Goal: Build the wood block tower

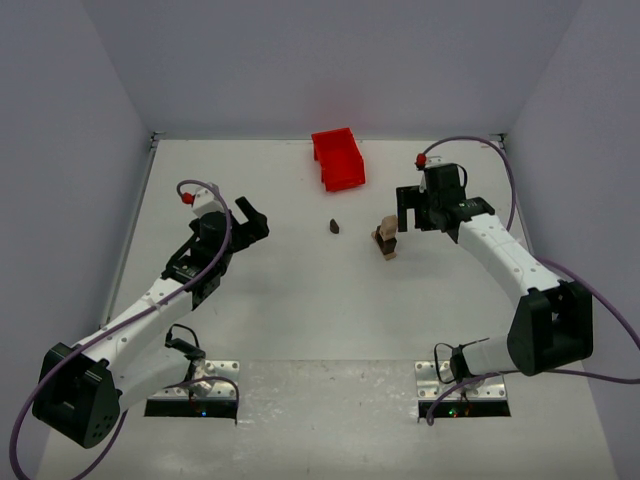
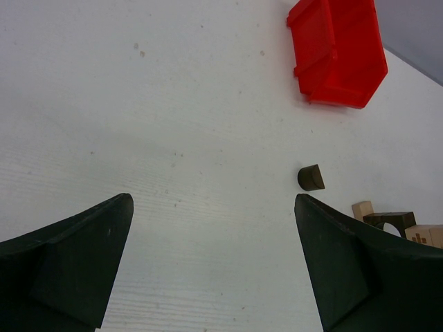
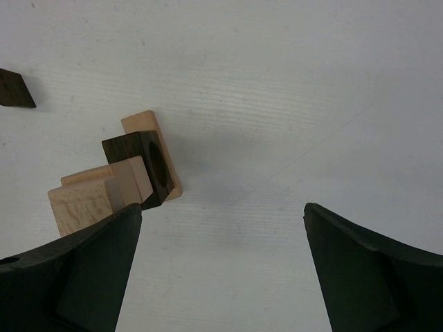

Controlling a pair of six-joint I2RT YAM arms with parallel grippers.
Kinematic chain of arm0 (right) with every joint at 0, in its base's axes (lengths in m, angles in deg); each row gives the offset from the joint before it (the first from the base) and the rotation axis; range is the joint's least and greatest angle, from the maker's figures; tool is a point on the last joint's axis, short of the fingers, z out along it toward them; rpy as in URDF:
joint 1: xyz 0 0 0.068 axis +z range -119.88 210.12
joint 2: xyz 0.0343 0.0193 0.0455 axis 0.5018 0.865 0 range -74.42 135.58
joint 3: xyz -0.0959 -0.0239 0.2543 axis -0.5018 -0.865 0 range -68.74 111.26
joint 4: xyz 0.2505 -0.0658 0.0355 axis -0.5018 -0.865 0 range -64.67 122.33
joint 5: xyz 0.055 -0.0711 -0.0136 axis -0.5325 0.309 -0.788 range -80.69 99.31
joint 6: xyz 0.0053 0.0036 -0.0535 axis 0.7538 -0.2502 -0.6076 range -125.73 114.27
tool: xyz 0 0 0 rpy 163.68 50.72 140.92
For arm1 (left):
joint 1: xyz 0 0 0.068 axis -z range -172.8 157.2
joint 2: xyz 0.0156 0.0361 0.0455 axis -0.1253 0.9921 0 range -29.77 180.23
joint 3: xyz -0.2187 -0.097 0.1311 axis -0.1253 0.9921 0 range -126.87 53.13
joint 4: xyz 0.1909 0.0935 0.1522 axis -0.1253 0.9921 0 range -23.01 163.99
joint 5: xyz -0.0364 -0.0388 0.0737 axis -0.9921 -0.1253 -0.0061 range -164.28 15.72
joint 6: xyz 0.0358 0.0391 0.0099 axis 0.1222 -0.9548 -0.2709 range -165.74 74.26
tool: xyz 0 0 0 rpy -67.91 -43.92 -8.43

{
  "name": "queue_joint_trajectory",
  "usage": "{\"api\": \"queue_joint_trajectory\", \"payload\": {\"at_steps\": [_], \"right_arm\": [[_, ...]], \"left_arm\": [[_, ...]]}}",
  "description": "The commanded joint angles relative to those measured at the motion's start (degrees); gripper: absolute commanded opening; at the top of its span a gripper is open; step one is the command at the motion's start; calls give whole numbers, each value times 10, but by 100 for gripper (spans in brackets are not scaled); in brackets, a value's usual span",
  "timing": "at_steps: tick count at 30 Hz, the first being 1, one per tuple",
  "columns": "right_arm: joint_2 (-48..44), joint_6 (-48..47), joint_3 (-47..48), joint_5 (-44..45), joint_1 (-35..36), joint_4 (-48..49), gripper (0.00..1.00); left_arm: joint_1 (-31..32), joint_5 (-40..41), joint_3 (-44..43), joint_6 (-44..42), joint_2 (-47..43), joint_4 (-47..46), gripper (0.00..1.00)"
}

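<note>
1. The table [image 1: 300, 300] carries a short tower [image 1: 386, 238] right of the middle. In the right wrist view it is a pale flat block, a dark block with a round hole, and pale blocks above them [image 3: 131, 173].
2. A loose dark block [image 1: 334, 226] lies left of the tower, apart from it.
3. The left tool [image 1: 252, 216] is wide open and holds nothing. Its camera shows the loose block [image 2: 311, 178] ahead, to the right of its centre line.
4. The right tool [image 1: 410, 212] hangs just beside the tower, jaws wide apart and empty [image 3: 221, 211].
5. The red bin [image 1: 337, 158] stands at the far side.
6. I judge that the step in hand is fetching the next piece. The next move calls for a tool to close on the loose block, then a gentle placing on top, because the stack looks easy to knock.
</note>
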Motion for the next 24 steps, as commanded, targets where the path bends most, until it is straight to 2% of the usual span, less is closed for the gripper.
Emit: {"api": "queue_joint_trajectory", "payload": {"at_steps": [1, 24], "right_arm": [[0, -7, 26, -6, 1, 22, 99], [1, -6, 32, 1, 1, 23, 99]], "left_arm": [[0, -4, 2, -4, -8, -28, 100], [0, -6, 1, -6, -7, -29, 100]]}}
